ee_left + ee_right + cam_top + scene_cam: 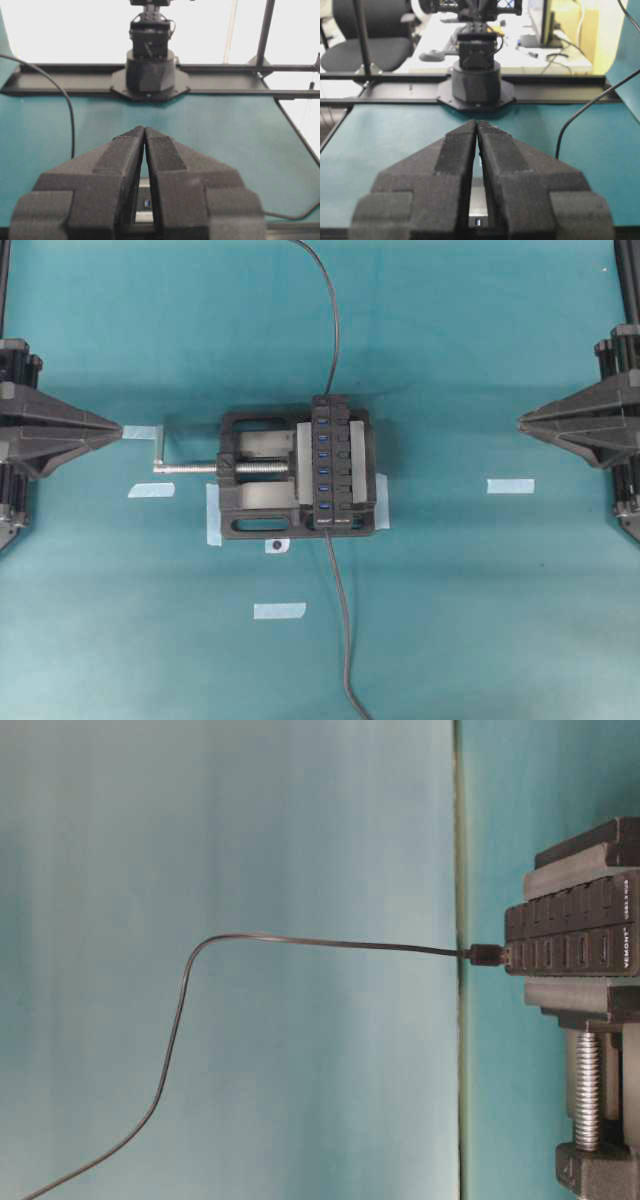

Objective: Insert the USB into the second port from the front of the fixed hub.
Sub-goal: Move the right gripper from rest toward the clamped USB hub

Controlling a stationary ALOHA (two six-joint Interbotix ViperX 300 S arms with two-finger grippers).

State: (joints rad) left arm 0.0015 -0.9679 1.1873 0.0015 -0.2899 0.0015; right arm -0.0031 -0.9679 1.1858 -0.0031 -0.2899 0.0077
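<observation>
At the table's sides, both the left gripper (144,131) and the right gripper (477,123) are closed, empty. The USB (327,536) is plugged into the fixed hub (333,462); it should be pinched squarely.

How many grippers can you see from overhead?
2: left gripper at the left edge, right gripper at the right edge, both pointing toward the central vise.
</observation>
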